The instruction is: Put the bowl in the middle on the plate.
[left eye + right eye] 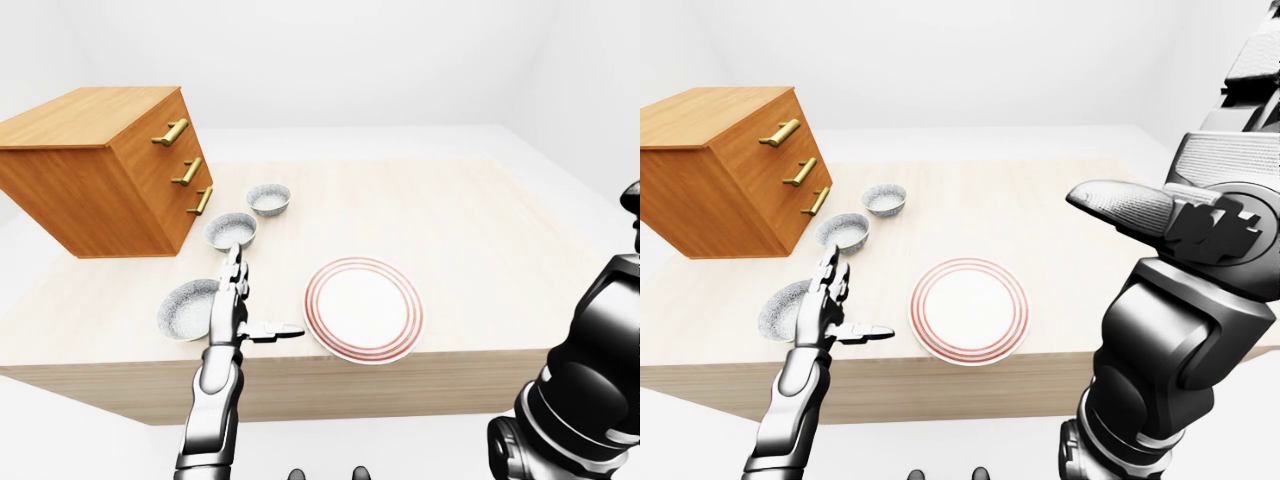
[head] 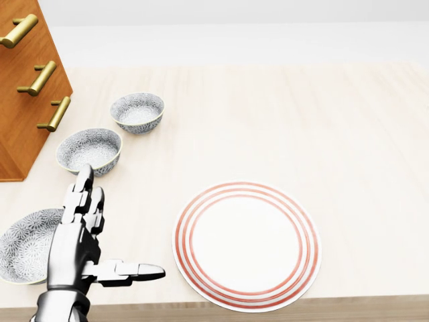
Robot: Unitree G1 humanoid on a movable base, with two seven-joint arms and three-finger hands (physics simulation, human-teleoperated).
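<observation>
Three grey patterned bowls lie in a slanted row on the left of the table in the head view. The middle bowl point(image 2: 89, 149) sits between the top bowl point(image 2: 137, 111) and the bottom bowl point(image 2: 27, 245). A white plate with red rings point(image 2: 247, 245) lies near the table's bottom edge. My left hand point(image 2: 107, 228) is open just below the middle bowl. Its fingers point(image 2: 83, 194) point up at that bowl without touching it, and the thumb sticks out toward the plate. My right hand point(image 1: 1185, 215) is raised close to the camera at the right, open and empty.
A wooden chest of drawers point(image 1: 100, 170) with brass handles stands on the table's left, close beside the bowls. The light wooden table point(image 2: 335, 134) stretches to the right of the plate. My right arm point(image 1: 590, 380) fills the lower right of the eye views.
</observation>
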